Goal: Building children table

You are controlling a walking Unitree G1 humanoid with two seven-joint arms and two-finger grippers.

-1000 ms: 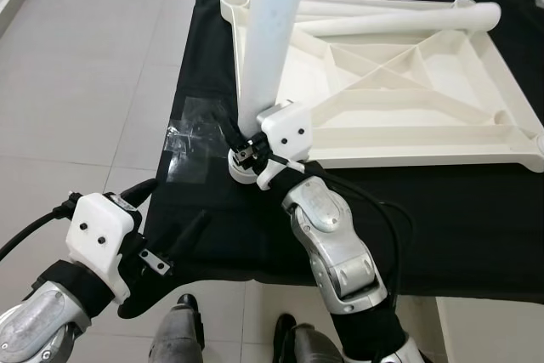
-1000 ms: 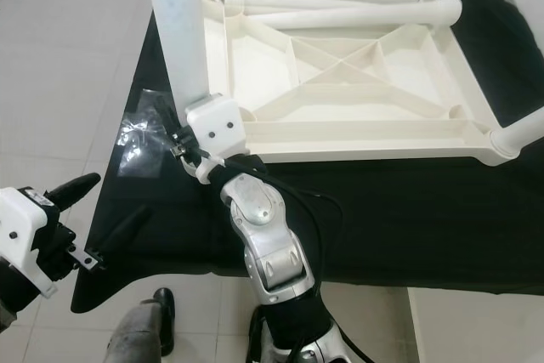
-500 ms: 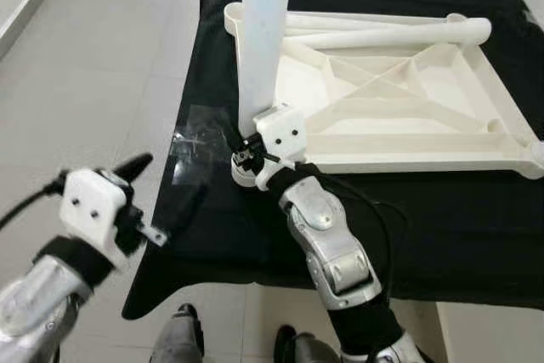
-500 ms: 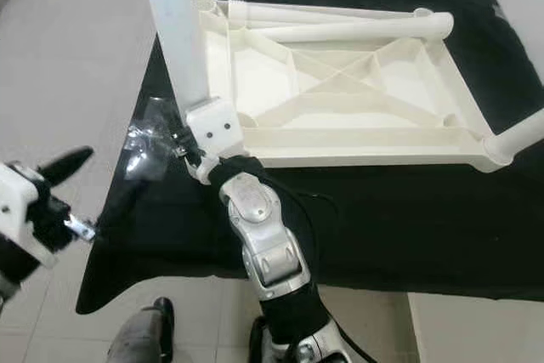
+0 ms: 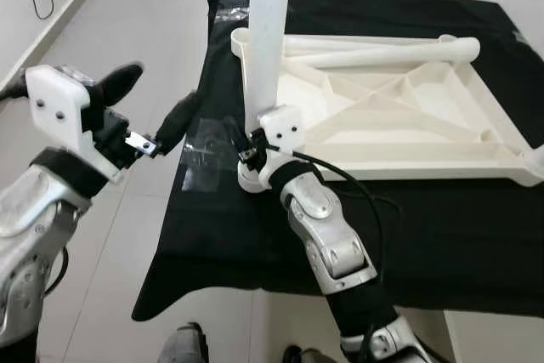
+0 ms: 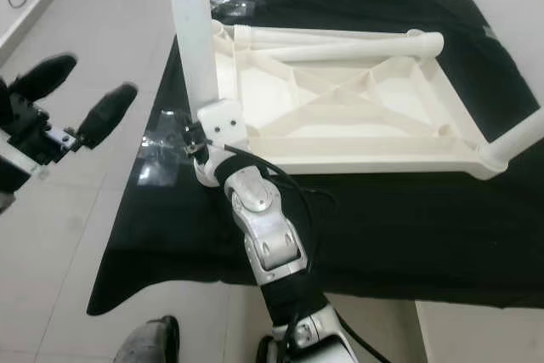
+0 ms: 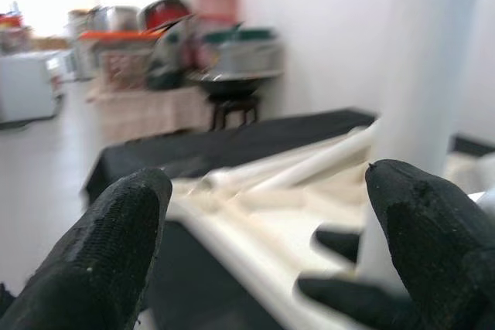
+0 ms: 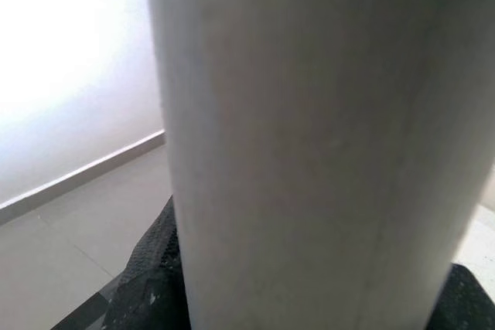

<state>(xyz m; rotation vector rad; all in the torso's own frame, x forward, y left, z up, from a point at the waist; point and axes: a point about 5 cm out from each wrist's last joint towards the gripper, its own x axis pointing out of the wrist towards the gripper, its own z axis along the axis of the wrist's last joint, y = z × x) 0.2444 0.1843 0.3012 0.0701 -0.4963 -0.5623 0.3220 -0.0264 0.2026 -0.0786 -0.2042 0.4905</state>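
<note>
The children's tabletop (image 5: 399, 116) lay upside down on a black cloth (image 5: 425, 227) so that its ribbed underside and corner sockets faced up, which I took to be the only sensible way to get legs into it. At the near left corner the right gripper (image 5: 246, 149) was clamped low on an upright white leg (image 5: 268, 31), close to the corner socket (image 5: 248, 178) where the leg met the tabletop; held that low and that straight, it looked to me as though the leg was being steadied or turned home in its seat, though I could not tell how deep it sat. The left gripper (image 5: 151, 112) hung out over the tiled floor (image 5: 144, 31) beside the table edge, its fingers spread apart and holding nothing, pointed toward the leg as if ready to lend a second grip. A loose white leg (image 5: 382, 50) lay across the far side of the tabletop, and another leg (image 6: 517, 140) stuck out at the near right corner. The tabletop itself was cream plastic, rectangular, with diagonal stiffening ribs crossing in the middle. Clear tape lay flat on the cloth just beside the gripped corner.
</note>
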